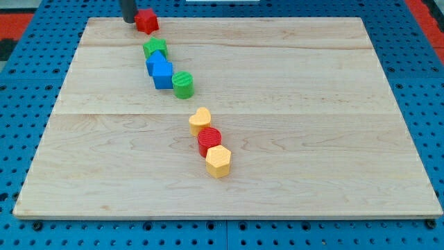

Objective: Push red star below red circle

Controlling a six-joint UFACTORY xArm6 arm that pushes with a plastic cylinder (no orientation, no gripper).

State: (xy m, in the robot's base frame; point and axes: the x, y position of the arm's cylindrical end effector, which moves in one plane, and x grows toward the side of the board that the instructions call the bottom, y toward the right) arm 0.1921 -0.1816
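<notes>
Eight blocks run in a diagonal chain down the desk. At its top end, the red star has my tip just at its left, touching or nearly so. No jaws exist on this rod. The red circle sits between the yellow heart and the yellow hexagon.

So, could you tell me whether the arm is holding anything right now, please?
Nothing is held; the rod cannot grip. My tip sits at the view's top, just left of the red star, seemingly touching its left side.
</notes>
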